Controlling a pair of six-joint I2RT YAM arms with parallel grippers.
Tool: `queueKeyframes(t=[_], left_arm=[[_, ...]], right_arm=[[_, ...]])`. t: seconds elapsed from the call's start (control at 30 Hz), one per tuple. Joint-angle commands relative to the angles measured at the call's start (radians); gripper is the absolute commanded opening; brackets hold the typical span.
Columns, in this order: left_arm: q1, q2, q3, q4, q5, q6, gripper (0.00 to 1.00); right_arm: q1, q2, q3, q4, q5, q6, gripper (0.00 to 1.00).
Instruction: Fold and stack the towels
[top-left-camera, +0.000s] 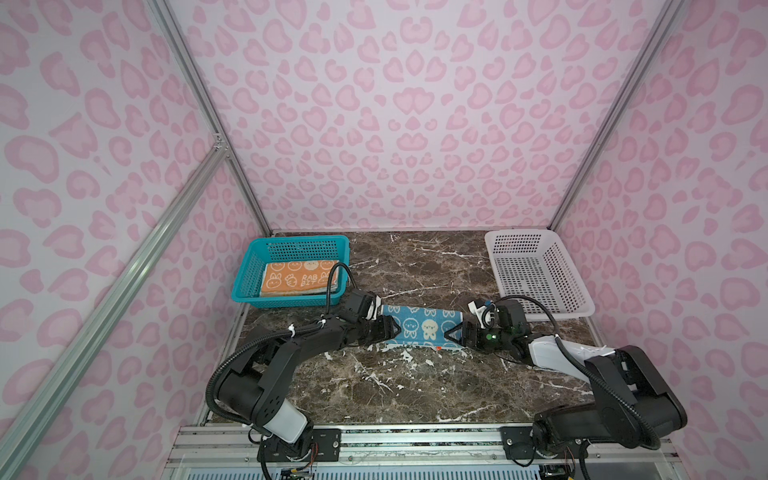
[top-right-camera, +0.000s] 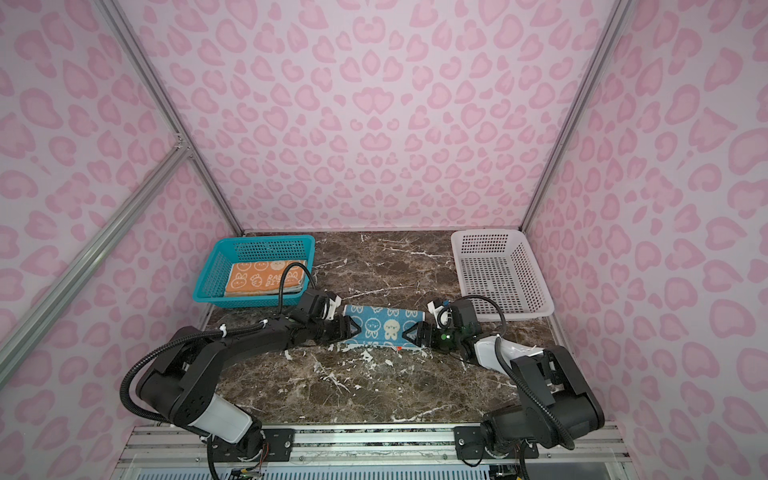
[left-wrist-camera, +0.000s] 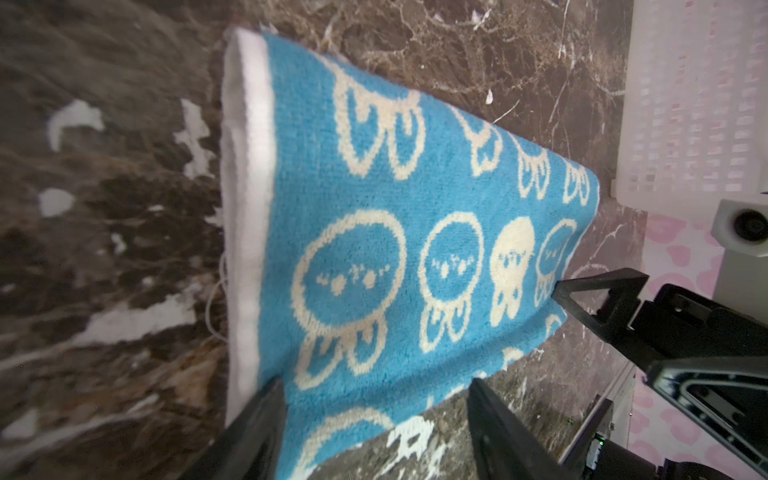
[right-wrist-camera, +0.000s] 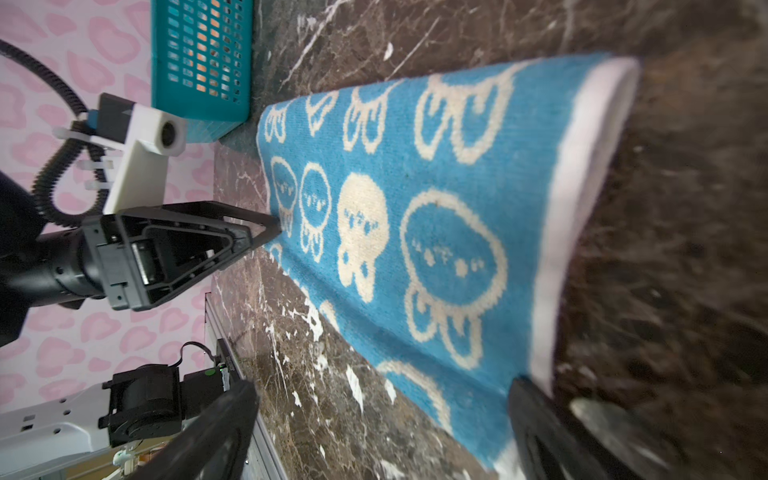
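The left gripper (top-left-camera: 392, 330) and right gripper (top-left-camera: 451, 334) gape astride the blue towel's (top-left-camera: 419, 326) ends, mid-counter (top-left-camera: 415, 386). Either could snag the cloth and unfold it.

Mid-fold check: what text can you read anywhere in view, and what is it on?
"RAB BIT", in two rows: on the orange towel in the teal basket.
On the blue towel: rabbit drawings only, no words.
Its small orange tag: too small to read.
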Motion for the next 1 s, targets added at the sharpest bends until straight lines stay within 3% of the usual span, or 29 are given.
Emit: queueKeyframes(t=[0.0,0.17,0.27,0.5,0.73,0.97], left_arm=[[0.002,-0.077,0.042,-0.084,-0.073,0.04,0.95],[0.005,-0.153,0.136,-0.099,-0.215,0.066,0.98],[0.011,-0.099,0.195,-0.07,-0.167,0.027,0.98],[0.026,0.14,0.292,0.069,0.061,-0.161,0.98],[0.027,0.254,0.317,0.091,0.085,-0.158,0.98],[0.041,0.295,0.27,0.065,0.044,-0.099,0.98]], right_arm=[[-0.001,-0.071,0.06,-0.192,0.054,-0.039,0.97],[-0.002,-0.082,0.219,-0.245,0.047,-0.02,0.98],[-0.001,0.004,0.282,-0.175,0.022,0.027,0.98],[0.005,0.184,0.324,0.132,-0.064,0.221,0.98],[0.022,0.328,0.31,0.285,-0.11,0.281,0.98],[0.01,0.416,0.278,0.297,-0.098,0.239,0.98]])
